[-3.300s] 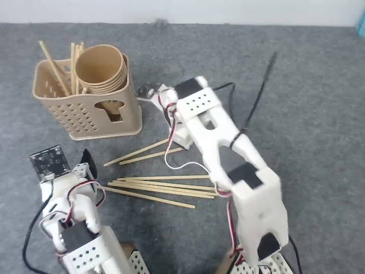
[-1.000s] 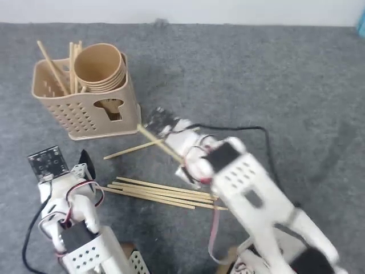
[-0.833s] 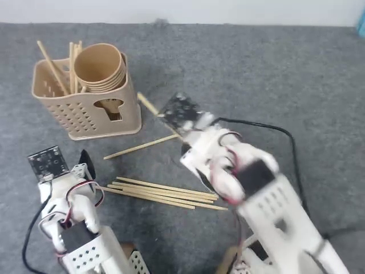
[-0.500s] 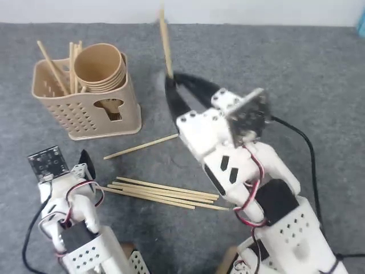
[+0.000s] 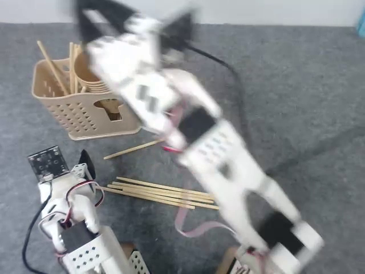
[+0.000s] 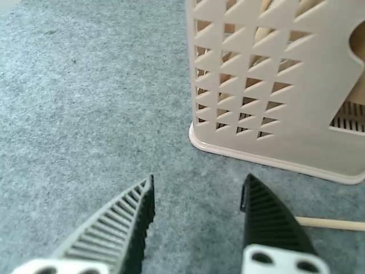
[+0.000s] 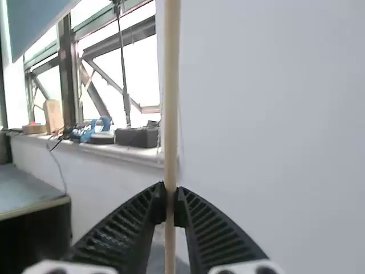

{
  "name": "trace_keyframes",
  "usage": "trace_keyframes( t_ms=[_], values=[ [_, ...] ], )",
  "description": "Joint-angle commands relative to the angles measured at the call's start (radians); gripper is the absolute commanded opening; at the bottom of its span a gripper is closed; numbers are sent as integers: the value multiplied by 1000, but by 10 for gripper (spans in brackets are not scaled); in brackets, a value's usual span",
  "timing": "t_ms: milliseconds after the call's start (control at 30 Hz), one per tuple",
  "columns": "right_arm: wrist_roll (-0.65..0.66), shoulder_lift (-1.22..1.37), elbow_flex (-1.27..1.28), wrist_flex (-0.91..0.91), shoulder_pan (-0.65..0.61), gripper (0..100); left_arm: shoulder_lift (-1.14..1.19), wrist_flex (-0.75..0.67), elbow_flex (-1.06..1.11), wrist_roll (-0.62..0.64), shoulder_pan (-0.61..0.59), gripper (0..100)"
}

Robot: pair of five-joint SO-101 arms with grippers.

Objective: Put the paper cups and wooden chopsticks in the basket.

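Two arms on my board, with entries as follows.

1. right fingers (image 7: 170, 197): closed tight on one wooden chopstick (image 7: 171, 85). The stick stands upright in the grip and runs out both above and below it. From the high view, the right arm (image 5: 199, 142) stretches up across the tabletop (image 5: 296, 103). Its far end is raised by the basket's far side and is too blurred for me to read more.

2. left fingers (image 6: 199, 185): spread well apart, with nothing between them. They sit low over the grey tabletop and point at the foot of the basket, near it but not touching. The left arm (image 5: 71, 211) sits at the near left corner.

3. basket (image 5: 85, 111): beige, perforated walls, one cut-out handle. It stands upright on the tabletop at the far left.

4. paper cups (image 5: 91, 85): a nested stack, upright inside the basket and partly covered by the right arm.

5. stowed chopsticks (image 5: 52, 64): several, leaning upright in the basket's left part beside the cups.

6. single chopstick (image 5: 134, 149): lies flat on the tabletop just in front of the basket. One end of it shows in the left wrist view beside the left fingers.

7. loose bundle (image 5: 162, 193): several chopsticks lying roughly parallel on the tabletop. It is nearer to me than the single one and lies between the two arms' bases.
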Motion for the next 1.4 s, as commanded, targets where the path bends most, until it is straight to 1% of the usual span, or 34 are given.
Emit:
trace_keyframes(
  t_ms=[0, 133, 267, 367, 533, 600, 767, 967, 1067, 1100, 1200, 1267, 1300, 1367],
  values=[
    [-14, 283, -456, 113, -24, 8, 9, -15, -4, -9, 0, 236],
    [-15, 567, -891, 240, -47, 8, 9, -15, -4, -9, 0, 236],
    [-17, 799, -1185, 409, -76, 8, 9, -15, -4, -9, 0, 236],
    [-18, 929, -1313, 473, -77, 8, 9, -15, -4, -9, 0, 236],
    [-26, 967, -1301, 567, -76, 10, 9, -15, -4, -9, 0, 236],
    [-28, 961, -1301, 602, -73, 13, 9, -15, -4, -11, 0, 236],
    [-28, 912, -1301, 694, -71, 109, 9, -15, -4, -34, 0, 236],
    [-28, 751, -1306, 858, -71, 117, 11, -15, -4, -35, 0, 236],
    [-26, 624, -1301, 1024, -71, 117, 11, -14, -4, -35, 0, 236],
    [-17, 575, -1301, 1109, -70, 117, 11, -14, -4, -35, 0, 236],
    [84, 441, -1300, 1409, -70, 117, 11, -3, -4, -37, 0, 236],
    [114, 386, -1298, 1575, -70, 114, 11, -3, -4, -37, 0, 236],
    [109, 374, -1293, 1570, -65, 113, 11, -3, -4, -37, 0, 236],
    [89, 337, -1264, 1570, -2, 113, 11, -2, -4, -37, 0, 236]
  ],
)
